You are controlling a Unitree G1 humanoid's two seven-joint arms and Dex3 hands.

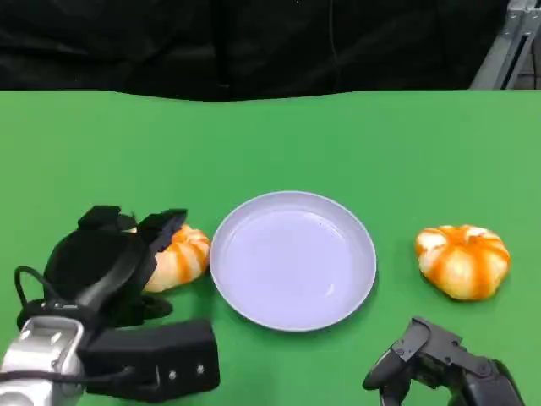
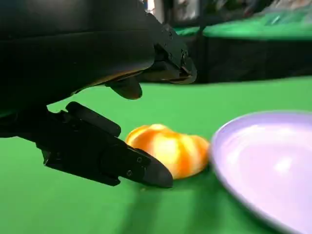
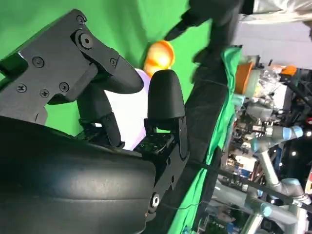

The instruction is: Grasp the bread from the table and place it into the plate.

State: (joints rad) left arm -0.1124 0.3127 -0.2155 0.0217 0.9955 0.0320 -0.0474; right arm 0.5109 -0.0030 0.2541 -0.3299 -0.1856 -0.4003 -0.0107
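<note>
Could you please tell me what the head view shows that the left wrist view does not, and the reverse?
Head view alone: a second bread on the table on the plate's right, clear of it, and the right hand low near the front edge, holding nothing. Left wrist view alone: from table level, the left hand's fingers spread above and below the left bread, not yet closed on it, and other green tables behind. Both: the left hand, the left bread just beside the plate, and the plate with nothing in it.
</note>
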